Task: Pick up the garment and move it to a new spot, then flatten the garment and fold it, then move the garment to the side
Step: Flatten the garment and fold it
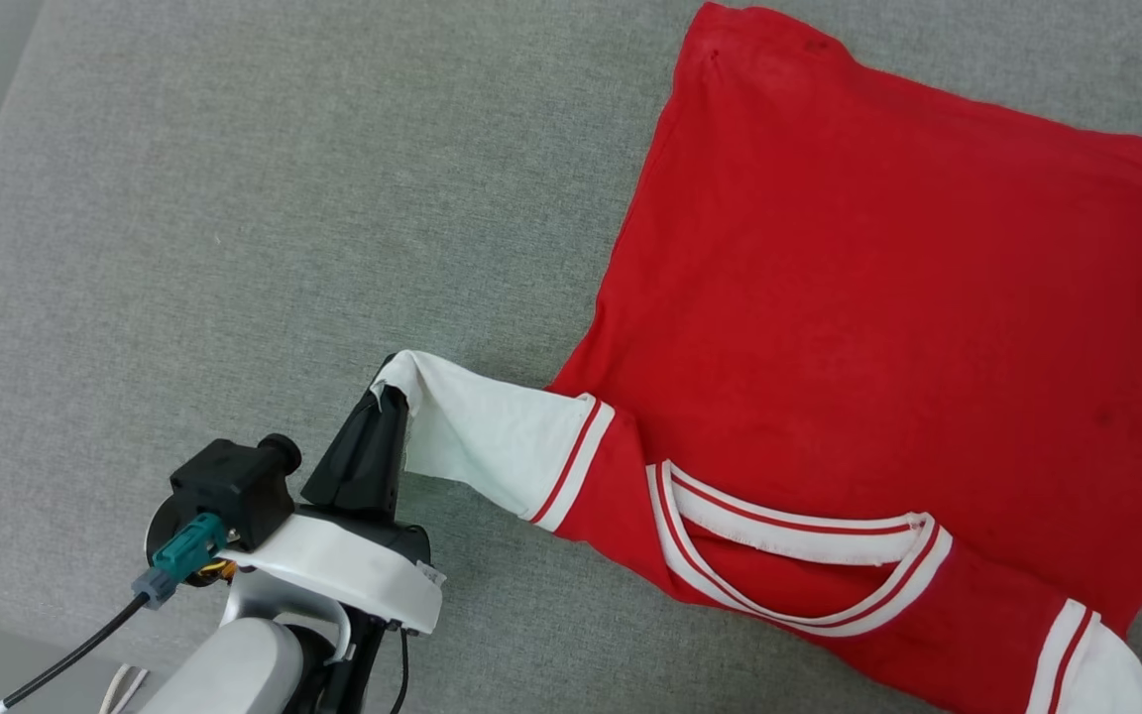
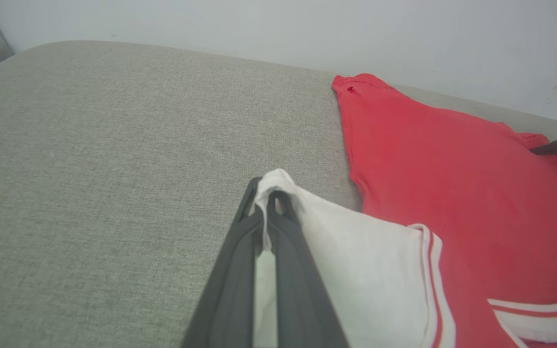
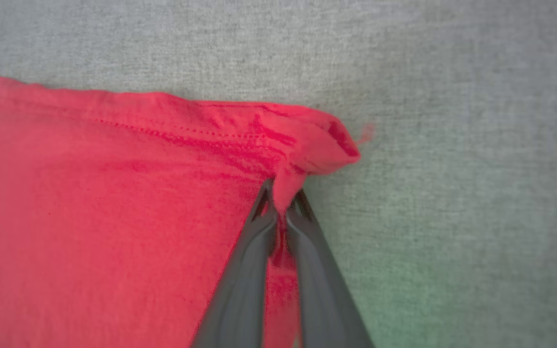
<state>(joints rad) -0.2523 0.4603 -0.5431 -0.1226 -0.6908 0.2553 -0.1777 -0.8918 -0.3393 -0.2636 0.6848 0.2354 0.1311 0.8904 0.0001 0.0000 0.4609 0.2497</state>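
Garment [image 1: 878, 297] edges between left fingers [image 2: 232, 280], right fingers [image 3: 240, 285]

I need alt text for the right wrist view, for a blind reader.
The right claw, two long dark fingers, is shut on a bunched corner of the red thin-fabric garment lying on a grey woven cushion.
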